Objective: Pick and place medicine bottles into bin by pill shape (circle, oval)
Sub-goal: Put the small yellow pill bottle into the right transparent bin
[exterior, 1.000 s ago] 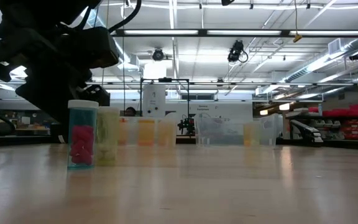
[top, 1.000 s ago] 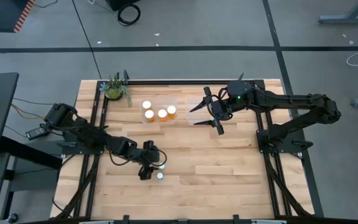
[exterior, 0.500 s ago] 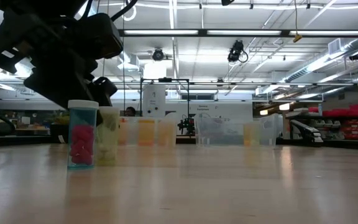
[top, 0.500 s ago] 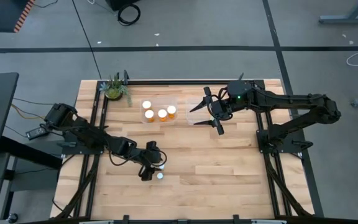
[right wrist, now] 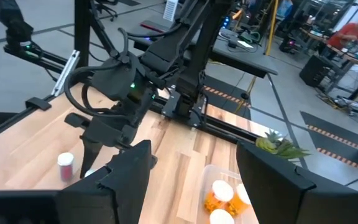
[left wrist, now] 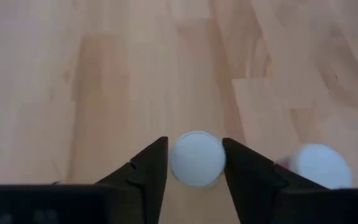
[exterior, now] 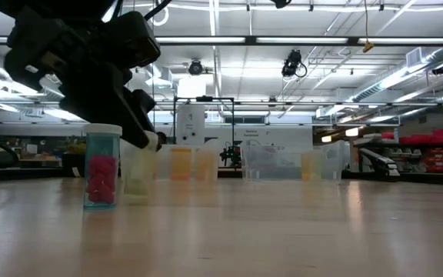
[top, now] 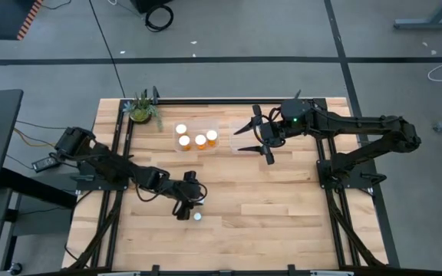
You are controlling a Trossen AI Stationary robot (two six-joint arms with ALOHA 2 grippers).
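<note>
**Left fingers flank a white-capped bottle at the near middle of the table**

We see the left gripper (top: 193, 201) low over the wooden table (top: 282, 207), at the near middle of the boards. In the left wrist view a medicine bottle (left wrist: 196, 158) stands upright between its two fingers (left wrist: 146, 171). Its round white cap fills the gap, and each finger sits close against the cap's side. We cannot tell whether the fingers press the bottle or only stand beside it.

From the low view the same bottle looks pale yellow, and the dark gripper covers its top. A second bottle (exterior: 102, 165) stands just beside it, upright and apart from the fingers. It has a white cap and pink pills inside. From above, this second bottle shows as a white dot on the near side of the gripper.

Four more bottles (top: 200, 140), amber with white caps, stand in a clear bin (top: 196, 120) at the far side of the table. A second clear bin (top: 241, 123) sits just to the right of it. In the low view an orange shape shows among the bins there, but we cannot tell which bin holds it.

The right gripper (top: 255, 141) hangs above this second bin. Its fingers are spread wide and hold nothing.

A small potted plant (top: 141, 110) stands at the far left corner of the table.
</note>
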